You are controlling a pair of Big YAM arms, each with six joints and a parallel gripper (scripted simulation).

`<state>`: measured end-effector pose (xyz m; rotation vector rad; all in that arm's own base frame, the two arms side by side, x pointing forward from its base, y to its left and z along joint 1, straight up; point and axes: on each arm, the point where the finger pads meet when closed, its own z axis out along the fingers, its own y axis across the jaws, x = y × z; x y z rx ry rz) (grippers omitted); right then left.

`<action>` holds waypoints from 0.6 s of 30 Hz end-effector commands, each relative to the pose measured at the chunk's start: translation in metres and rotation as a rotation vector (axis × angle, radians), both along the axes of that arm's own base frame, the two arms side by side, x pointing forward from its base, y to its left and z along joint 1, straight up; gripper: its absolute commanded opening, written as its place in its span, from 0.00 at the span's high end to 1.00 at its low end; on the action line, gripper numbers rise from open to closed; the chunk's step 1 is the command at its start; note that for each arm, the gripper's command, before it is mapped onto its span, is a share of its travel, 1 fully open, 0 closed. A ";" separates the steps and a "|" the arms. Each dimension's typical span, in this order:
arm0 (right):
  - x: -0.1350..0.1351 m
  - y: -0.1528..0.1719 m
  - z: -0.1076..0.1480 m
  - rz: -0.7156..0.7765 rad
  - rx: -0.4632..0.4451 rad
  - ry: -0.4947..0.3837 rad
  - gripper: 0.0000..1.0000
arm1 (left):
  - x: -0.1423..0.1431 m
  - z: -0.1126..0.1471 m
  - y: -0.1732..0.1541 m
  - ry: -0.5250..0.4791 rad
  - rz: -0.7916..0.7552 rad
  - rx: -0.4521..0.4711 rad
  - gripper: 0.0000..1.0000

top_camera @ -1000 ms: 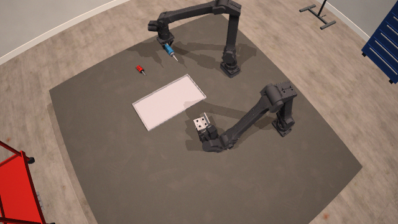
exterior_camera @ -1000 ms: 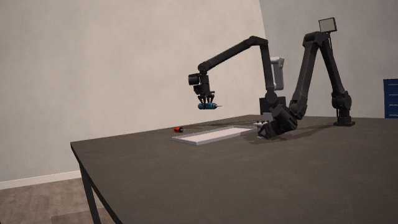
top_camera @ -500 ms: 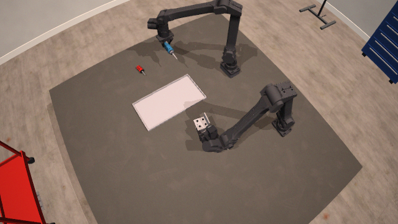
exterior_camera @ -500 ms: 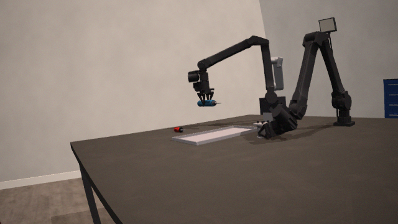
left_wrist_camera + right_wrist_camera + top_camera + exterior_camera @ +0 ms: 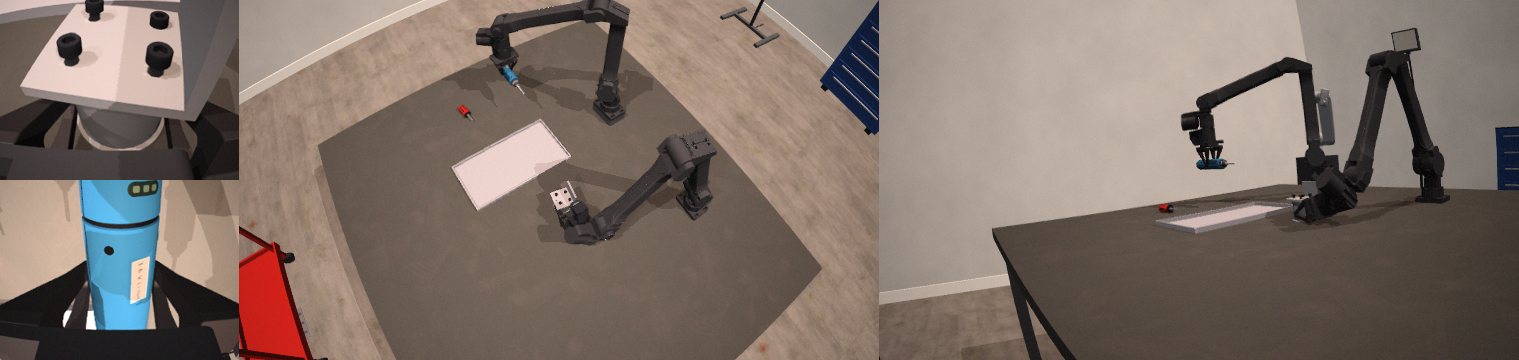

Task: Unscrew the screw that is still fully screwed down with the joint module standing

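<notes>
The joint module [image 5: 120, 130] stands with the bracket [image 5: 562, 197] [image 5: 1309, 188] [image 5: 108, 76] on top. In the left wrist view the far right screw [image 5: 159, 20] sits low, its head near the plate. The near left screw [image 5: 69, 46], near right screw [image 5: 159, 57] and far left screw [image 5: 95, 6] stand raised with shank showing. My left gripper [image 5: 120, 89] is shut on the joint module, below the bracket; its fingertips are hidden. My right gripper [image 5: 1209, 162] [image 5: 120, 268] is shut on the blue electric screwdriver [image 5: 510, 76] [image 5: 1219, 164] [image 5: 120, 244], held level, high above the table.
A white tray [image 5: 509, 165] [image 5: 1224, 217] lies beside the module, between it and a small red screwdriver [image 5: 464, 111] [image 5: 1165, 208] on the table. The right arm reaches over the table's far edge side. The bracket's upright wall [image 5: 206, 60] rises beside the two right screws.
</notes>
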<state>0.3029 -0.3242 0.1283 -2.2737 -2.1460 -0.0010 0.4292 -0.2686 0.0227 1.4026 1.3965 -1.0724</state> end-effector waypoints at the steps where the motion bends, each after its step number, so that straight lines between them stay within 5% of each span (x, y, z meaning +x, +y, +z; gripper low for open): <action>1: 0.022 -0.012 0.038 0.003 -0.059 -0.054 0.58 | 0.008 0.007 -0.002 -0.023 0.001 -0.007 0.41; 18: 0.023 -0.014 0.043 0.027 -0.067 -0.060 0.58 | 0.008 0.007 -0.002 -0.023 0.001 -0.007 0.41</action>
